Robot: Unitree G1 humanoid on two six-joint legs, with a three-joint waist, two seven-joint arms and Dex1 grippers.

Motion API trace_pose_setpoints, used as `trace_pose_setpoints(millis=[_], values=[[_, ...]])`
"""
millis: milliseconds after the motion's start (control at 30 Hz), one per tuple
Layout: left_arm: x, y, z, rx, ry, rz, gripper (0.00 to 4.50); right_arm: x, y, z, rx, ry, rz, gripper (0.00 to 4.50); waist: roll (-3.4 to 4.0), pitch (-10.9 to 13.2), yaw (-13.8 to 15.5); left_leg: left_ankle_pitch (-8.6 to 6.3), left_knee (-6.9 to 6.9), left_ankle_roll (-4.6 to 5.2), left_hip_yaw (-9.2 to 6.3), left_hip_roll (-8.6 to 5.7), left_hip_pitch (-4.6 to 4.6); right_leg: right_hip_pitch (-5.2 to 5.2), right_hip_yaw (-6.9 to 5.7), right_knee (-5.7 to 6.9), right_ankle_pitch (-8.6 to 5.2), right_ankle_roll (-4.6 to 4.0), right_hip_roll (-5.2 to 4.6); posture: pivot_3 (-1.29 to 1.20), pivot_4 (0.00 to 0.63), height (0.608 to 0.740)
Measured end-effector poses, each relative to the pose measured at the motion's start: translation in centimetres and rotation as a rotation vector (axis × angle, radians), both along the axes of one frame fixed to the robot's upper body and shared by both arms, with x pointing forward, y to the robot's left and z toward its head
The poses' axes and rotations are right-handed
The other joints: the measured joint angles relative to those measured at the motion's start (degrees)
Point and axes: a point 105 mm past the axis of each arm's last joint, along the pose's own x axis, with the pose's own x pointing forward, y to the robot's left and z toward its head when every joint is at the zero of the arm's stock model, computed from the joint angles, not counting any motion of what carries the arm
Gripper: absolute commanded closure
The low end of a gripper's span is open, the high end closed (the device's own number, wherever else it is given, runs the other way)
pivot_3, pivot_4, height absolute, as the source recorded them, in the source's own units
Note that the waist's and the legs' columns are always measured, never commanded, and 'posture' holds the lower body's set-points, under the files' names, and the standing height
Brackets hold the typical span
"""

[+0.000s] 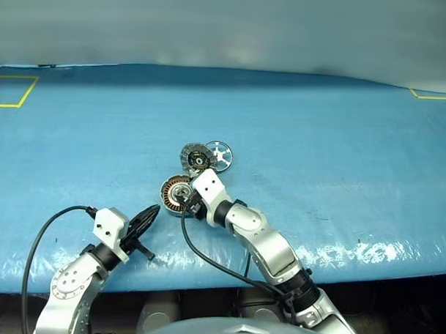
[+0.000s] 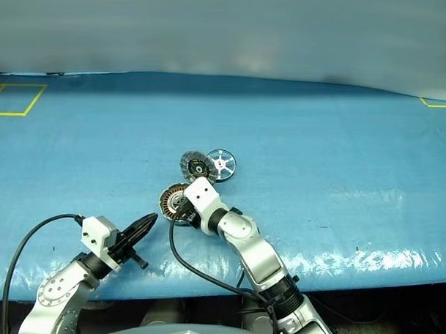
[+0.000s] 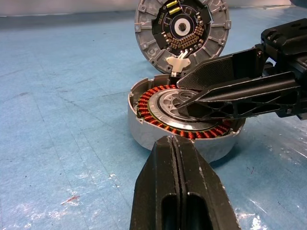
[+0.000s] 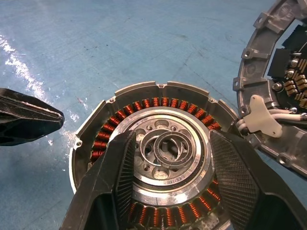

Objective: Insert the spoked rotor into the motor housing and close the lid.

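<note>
The motor housing (image 4: pixel 144 103) sits on the blue table with its copper winding ring and silver centre showing. Its lid (image 3: pixel 180 28) stands open behind it, dark inner face up, joined by a white connector. The spoked rotor (image 1: pixel 218 155) lies flat on the table just right of the lid. My right gripper (image 4: pixel 170 139) hangs open over the housing, one finger on each side of the silver centre, with nothing held. My left gripper (image 3: pixel 175 143) is shut and empty, its tip close to the housing's near-left side.
The table is covered in a blue sheet (image 1: pixel 319 141), and its front edge (image 1: pixel 366 267) runs under my arms. Yellow tape marks (image 1: pixel 13 92) lie at the far left and far right. A black cable (image 1: pixel 205 254) trails from my right wrist.
</note>
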Motion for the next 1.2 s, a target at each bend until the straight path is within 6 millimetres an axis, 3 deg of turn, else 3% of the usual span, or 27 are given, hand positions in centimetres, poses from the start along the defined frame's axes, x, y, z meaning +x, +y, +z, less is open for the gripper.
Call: trace_pose_setpoints(millis=[100,367,500,800,1200], values=[[-0.1,0.0,-0.1,-0.003,0.003,0.001,4.50,-0.1,0.1,0.0,0.011,0.008,0.007,1.94,0.00,0.00,0.00,0.00,0.00,0.00,0.00,0.00,0.00,0.00,0.00,0.00,0.00,0.00,0.00,0.00,0.150,0.740],[-0.3,0.3,-0.2,-0.007,0.013,0.013,4.50,-1.3,0.6,1.6,0.091,0.031,0.055,4.45,0.00,0.00,0.01,0.00,0.02,0.00,-0.01,0.00,-0.01,0.00,0.00,0.01,-0.01,0.00,0.00,0.00,0.150,0.740],[-0.2,0.3,-0.1,-0.007,0.012,0.015,4.50,-1.4,0.5,2.3,0.107,0.023,0.050,4.48,0.00,0.00,0.01,0.00,0.02,0.00,0.00,0.00,-0.01,0.00,0.00,0.00,-0.01,-0.01,0.00,0.00,0.150,0.740],[-0.3,0.3,-0.2,-0.007,0.014,0.013,4.50,-0.8,-0.2,1.6,0.036,0.044,-0.002,4.48,0.00,0.00,0.00,0.00,0.02,0.00,0.00,0.00,-0.01,0.00,0.00,0.01,0.00,-0.01,0.00,0.00,0.150,0.740],[-0.4,0.3,-0.3,-0.015,0.029,0.012,4.50,0.0,0.3,2.4,-0.012,0.016,-0.022,4.48,0.00,0.00,-0.07,0.00,0.02,0.00,0.00,0.00,-0.01,-0.01,0.00,0.02,0.01,0.01,0.00,0.00,0.150,0.740]])
